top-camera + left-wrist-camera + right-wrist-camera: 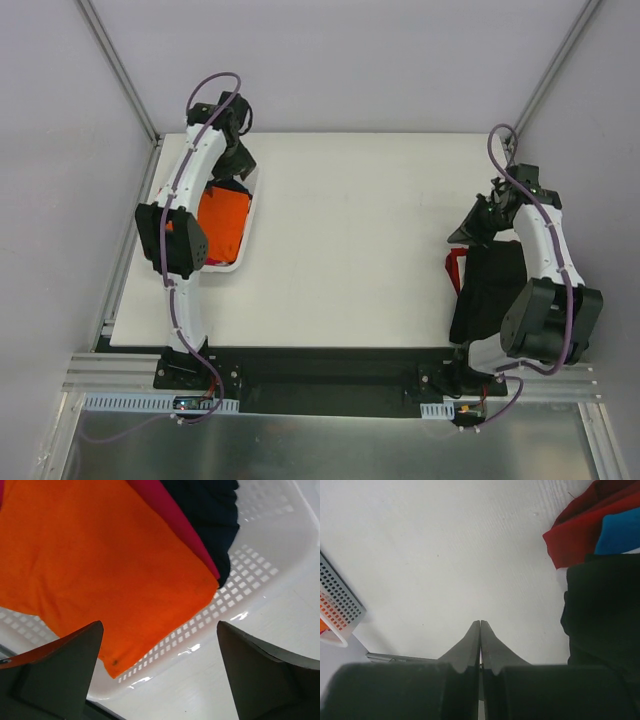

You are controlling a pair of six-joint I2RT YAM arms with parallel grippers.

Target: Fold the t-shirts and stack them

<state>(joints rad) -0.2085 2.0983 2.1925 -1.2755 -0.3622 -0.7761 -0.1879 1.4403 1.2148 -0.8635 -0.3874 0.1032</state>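
Left tool, wide open, hangs over the orange shirt in the basket; best pinch its corner alone, clear of the pink shirt. Right tool, far from the basket, is closed and empty.

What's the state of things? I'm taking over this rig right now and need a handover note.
Left gripper: open, empty, hovering over the orange t-shirt in the white lattice basket.
Right gripper: shut, empty, over bare table beside the black t-shirt.
Basket also holds a magenta t-shirt and a dark garment.
Done: black t-shirt lies folded at the table's right edge, red cloth at its side.
Left: fold and stack the basket's three.
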